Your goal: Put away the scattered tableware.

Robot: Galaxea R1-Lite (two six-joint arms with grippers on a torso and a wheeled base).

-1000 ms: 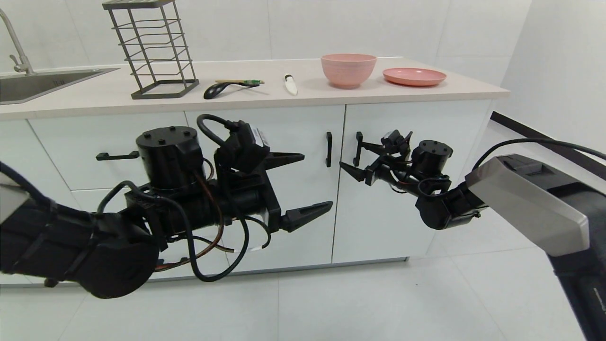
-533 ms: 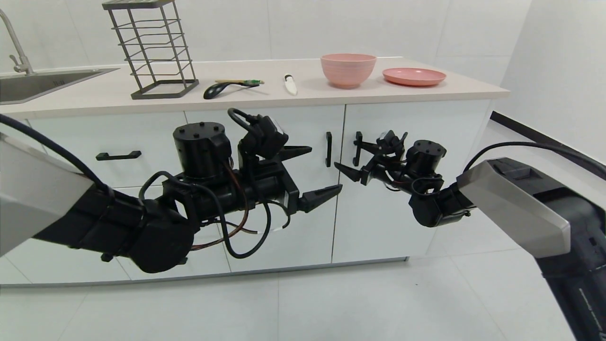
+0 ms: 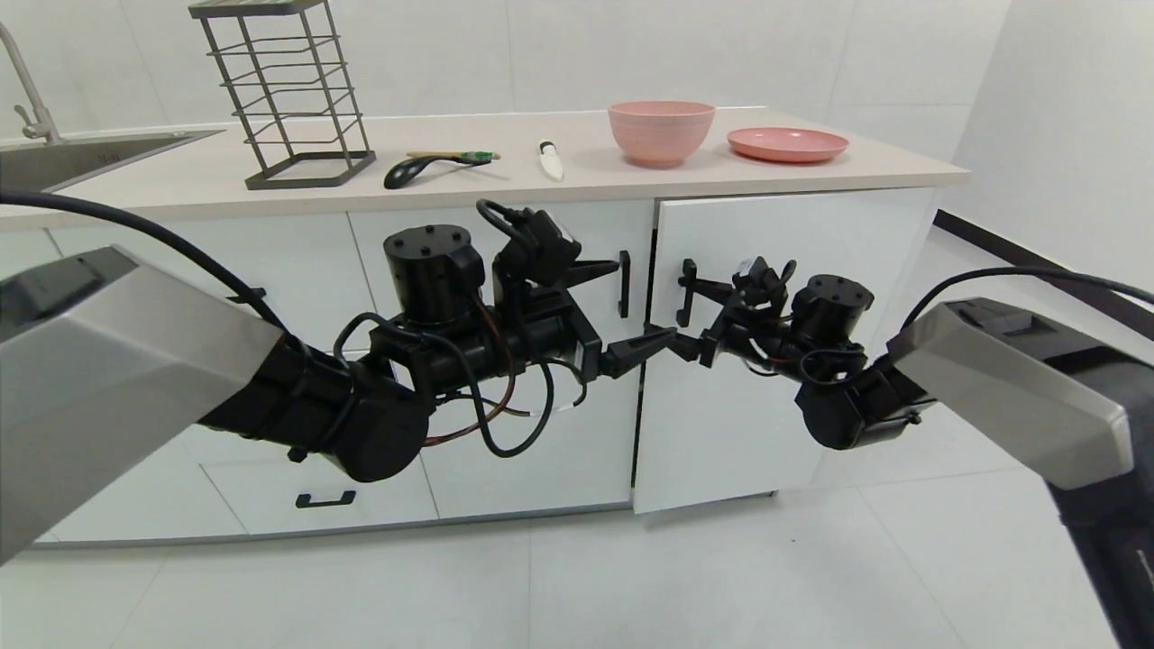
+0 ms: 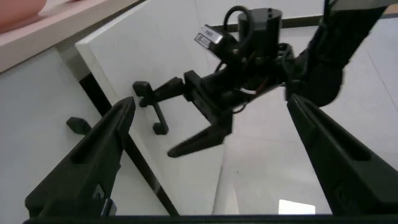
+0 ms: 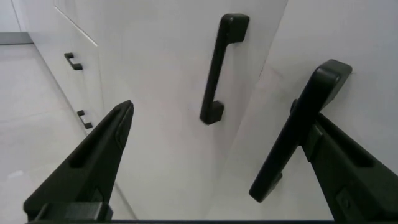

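Note:
On the counter lie a black spoon (image 3: pixel 410 169), a pair of chopsticks (image 3: pixel 451 155), a white knife (image 3: pixel 551 159), a pink bowl (image 3: pixel 661 131) and a pink plate (image 3: pixel 787 144). Below them the right cabinet door (image 3: pixel 811 234) stands slightly ajar. My right gripper (image 3: pixel 690 315) is open, with one finger hooked at that door's black handle (image 3: pixel 687 293), which shows edge-on in the right wrist view (image 5: pixel 298 137). My left gripper (image 3: pixel 633 306) is open and holds nothing, just left of the door gap near the other door's handle (image 3: pixel 624 284). The left wrist view looks across at the right gripper (image 4: pixel 163 121).
A black wire rack (image 3: pixel 288 90) stands at the counter's left, beside a steel sink (image 3: pixel 81 153) with a tap. White drawers with black handles run along the cabinet's left part. The tiled floor in front is open.
The right cabinet door has swung out a little with the right gripper at its handle. My left arm has moved forward and right, bringing its open gripper up to the door gap.

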